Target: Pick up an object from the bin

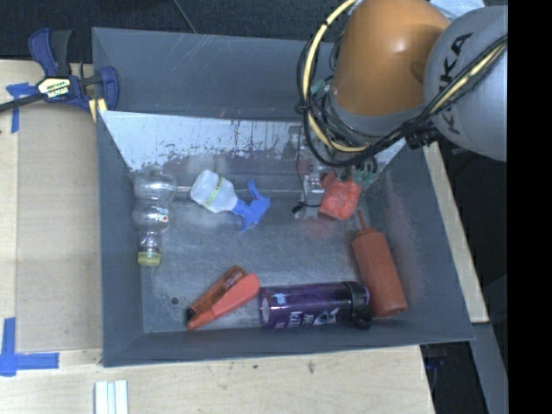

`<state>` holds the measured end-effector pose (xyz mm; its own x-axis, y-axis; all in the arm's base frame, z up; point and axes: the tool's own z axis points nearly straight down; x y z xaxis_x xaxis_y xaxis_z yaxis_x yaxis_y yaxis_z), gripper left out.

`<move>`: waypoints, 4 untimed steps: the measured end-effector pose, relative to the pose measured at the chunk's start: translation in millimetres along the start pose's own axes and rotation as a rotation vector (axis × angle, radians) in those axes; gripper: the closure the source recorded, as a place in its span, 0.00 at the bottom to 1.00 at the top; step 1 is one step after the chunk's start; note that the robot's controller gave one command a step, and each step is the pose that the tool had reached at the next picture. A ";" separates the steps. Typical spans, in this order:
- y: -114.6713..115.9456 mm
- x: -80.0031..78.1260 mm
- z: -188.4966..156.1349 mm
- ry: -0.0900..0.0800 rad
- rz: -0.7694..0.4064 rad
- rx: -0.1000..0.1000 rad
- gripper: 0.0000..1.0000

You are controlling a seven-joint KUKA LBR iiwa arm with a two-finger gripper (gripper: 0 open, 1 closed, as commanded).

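My gripper (pixel 311 193) hangs below the orange wrist cover in the back right part of the bin. A small red block (pixel 340 198) lies right against its right side; I cannot make out whether it is held. A red-brown cylinder (pixel 378 271) lies just in front of the gripper, along the bin's right wall. To its left is a small white spray bottle with a blue spray head.
A purple bottle with a black cap (pixel 312 306) and an orange-red tool (pixel 222 297) lie along the front wall. A clear plastic bottle (pixel 152 218) lies at the left. The arm and its cables cover the bin's back right corner.
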<state>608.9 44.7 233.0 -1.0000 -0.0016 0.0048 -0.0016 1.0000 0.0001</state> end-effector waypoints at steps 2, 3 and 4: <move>-59.1 24.1 29.4 -0.010 -0.056 0.000 0.00; -78.5 10.2 47.8 -0.009 0.074 0.003 0.00; -82.3 -0.9 88.5 -0.011 0.101 -0.001 0.00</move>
<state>609.4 -37.5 144.5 -0.9950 0.0995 -0.0060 0.0995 0.9950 0.0011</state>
